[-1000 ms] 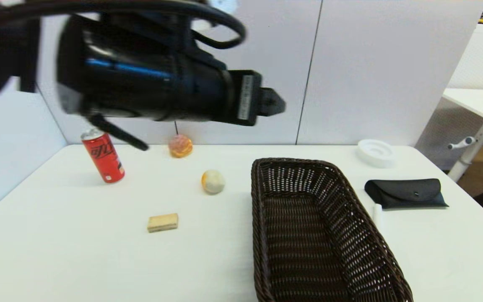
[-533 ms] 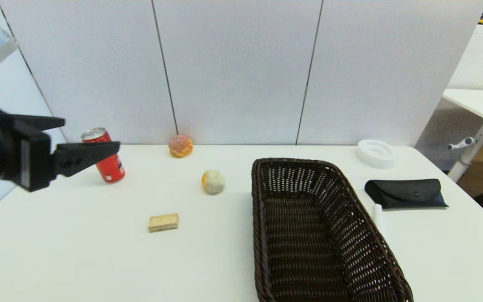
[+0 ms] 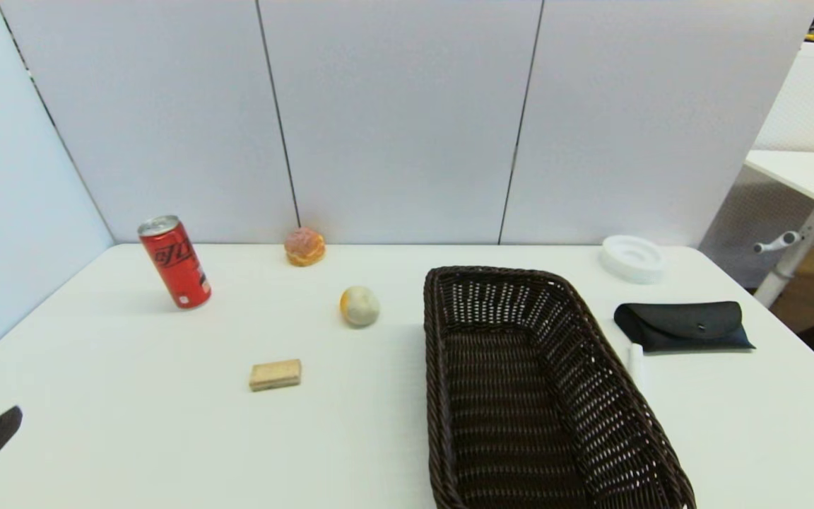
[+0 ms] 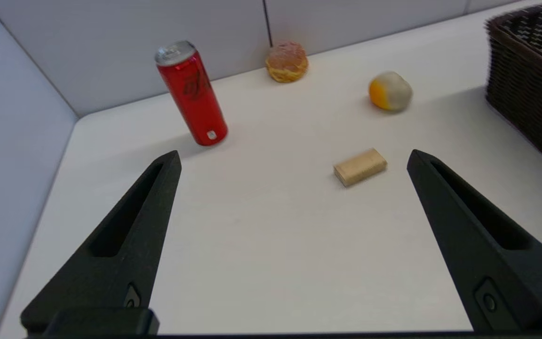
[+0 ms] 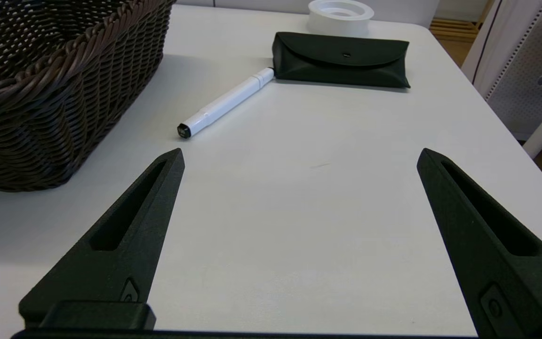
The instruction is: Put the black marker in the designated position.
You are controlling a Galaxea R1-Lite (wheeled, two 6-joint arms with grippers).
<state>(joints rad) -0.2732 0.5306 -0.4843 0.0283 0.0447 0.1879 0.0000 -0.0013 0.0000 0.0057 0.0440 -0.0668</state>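
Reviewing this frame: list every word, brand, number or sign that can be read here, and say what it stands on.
Tall red drink can: dark stylised lettering runs down its side, too blurred to read.
Same can, near its base: a small white square mark, too small to read.
Slim white marker with black tips: no print visible.
Black snap-flap pouch, dark brown wicker basket: no text.

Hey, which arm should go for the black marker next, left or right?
Right, most likely. The black marker lies right of the basket, just ahead of the open right gripper. The open left gripper sits on the far side of the basket, facing the red can.
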